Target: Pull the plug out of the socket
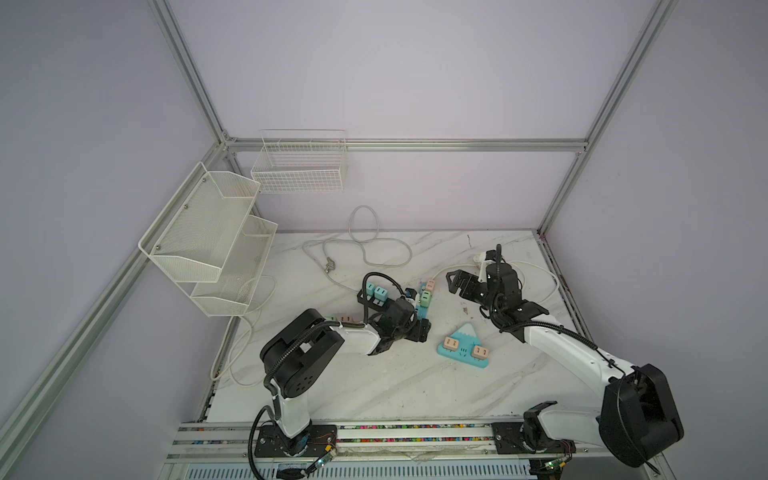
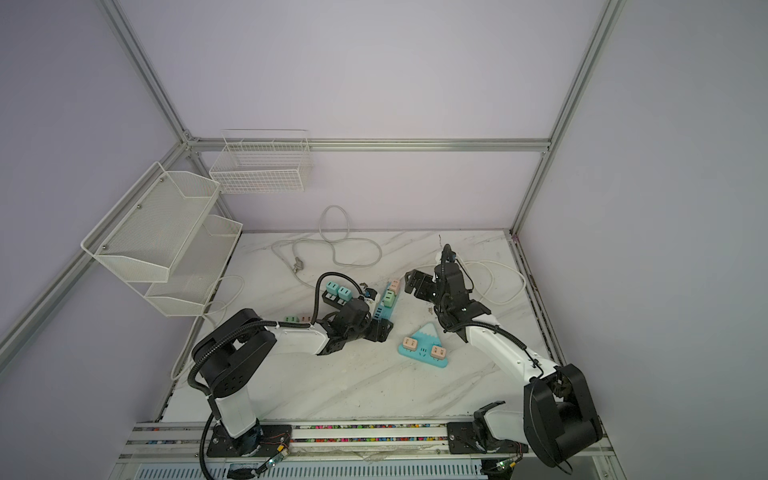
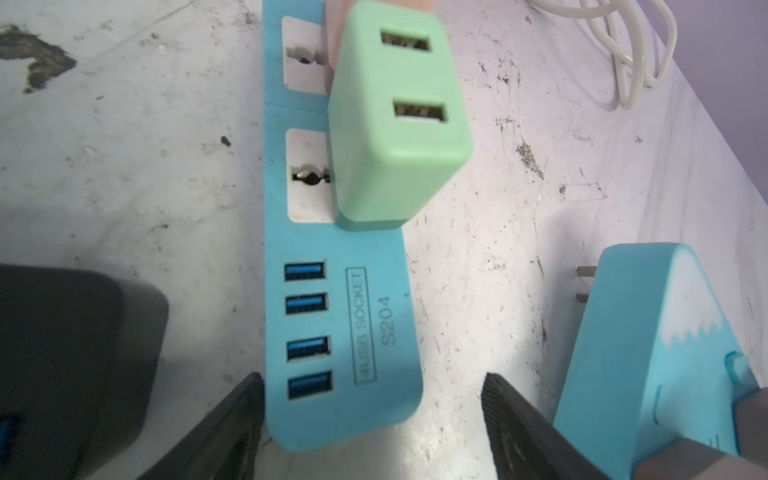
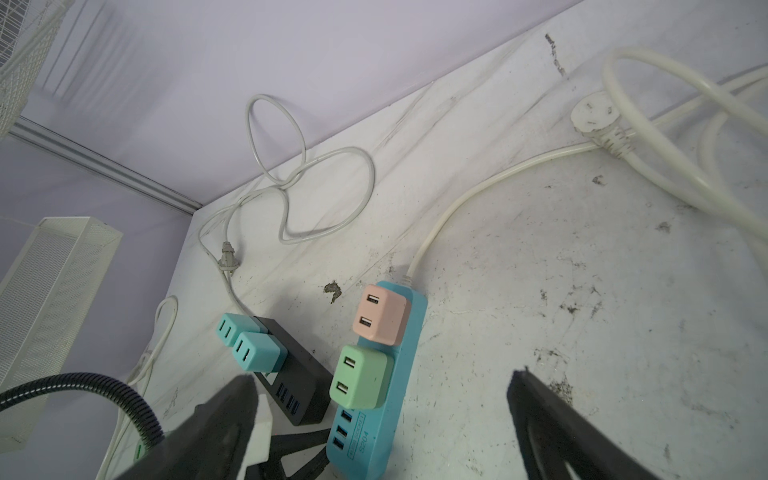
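Observation:
A blue power strip, the socket (image 1: 422, 312) (image 2: 383, 309) (image 3: 340, 332) (image 4: 401, 374), lies mid-table. A green plug (image 1: 426, 296) (image 2: 389, 296) (image 3: 395, 124) (image 4: 359, 378) and, beyond it, a pink plug (image 1: 431, 285) (image 2: 395, 285) (image 4: 380, 316) sit in it. My left gripper (image 1: 422, 326) (image 2: 380, 328) (image 3: 374, 415) is open and straddles the strip's USB end. One finger (image 3: 232, 424) is close against the strip's edge; the other (image 3: 519, 424) stands clear with bare table between. My right gripper (image 1: 449, 283) (image 2: 409, 282) (image 4: 382, 382) hangs wide open to the right of the strip's far end, holding nothing.
A black strip with two teal plugs (image 1: 376, 293) (image 4: 249, 349) lies just left of the blue one. A triangular blue socket with two pink plugs (image 1: 463, 347) (image 3: 665, 353) lies to its right front. White cords (image 1: 365, 249) loop at the back. Wire baskets (image 1: 208, 237) hang on the left wall.

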